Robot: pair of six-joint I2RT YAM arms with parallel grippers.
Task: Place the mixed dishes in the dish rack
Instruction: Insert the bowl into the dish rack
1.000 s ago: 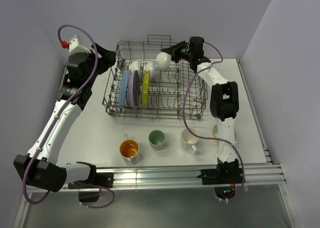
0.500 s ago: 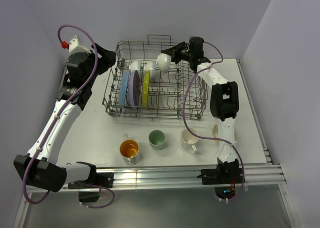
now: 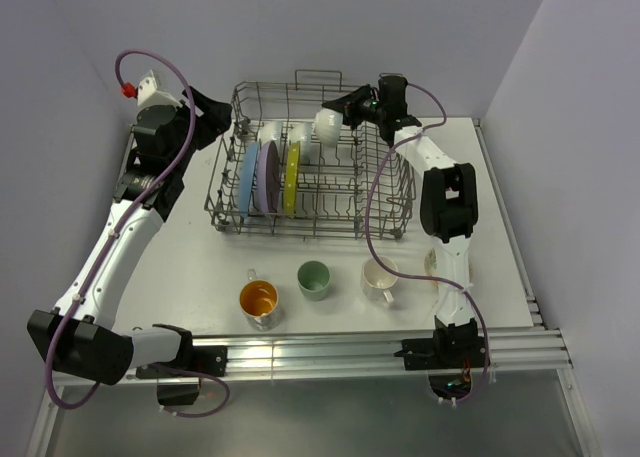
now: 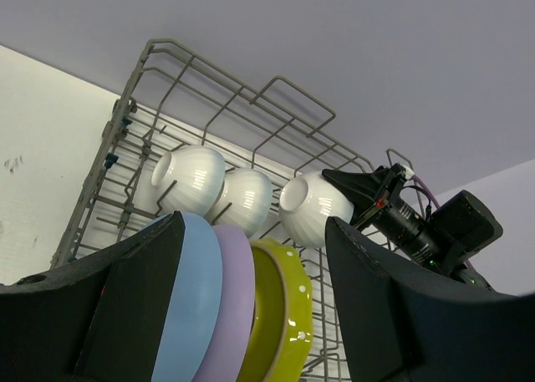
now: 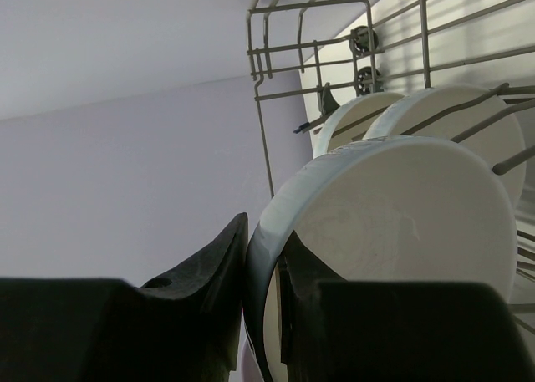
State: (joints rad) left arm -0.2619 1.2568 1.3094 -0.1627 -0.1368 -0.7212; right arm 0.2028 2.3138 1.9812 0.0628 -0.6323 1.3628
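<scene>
This is a robotics lab test cell. A wire dish rack (image 3: pixel 385 192) stands on a bare white table (image 3: pixel 200 267), which is boxed in behind the rack and on both sides by plain pale lavender walls (image 3: pixel 300 27). In front of the rack, an aluminium rail (image 3: pixel 320 357) runs along the table's near edge. Bolted there, the left arm (image 3: pixel 110 247) rises at the rack's left side and the right arm (image 3: pixel 445 207) at its right side. Purple cables (image 3: pixel 150 55) loop off both.
</scene>
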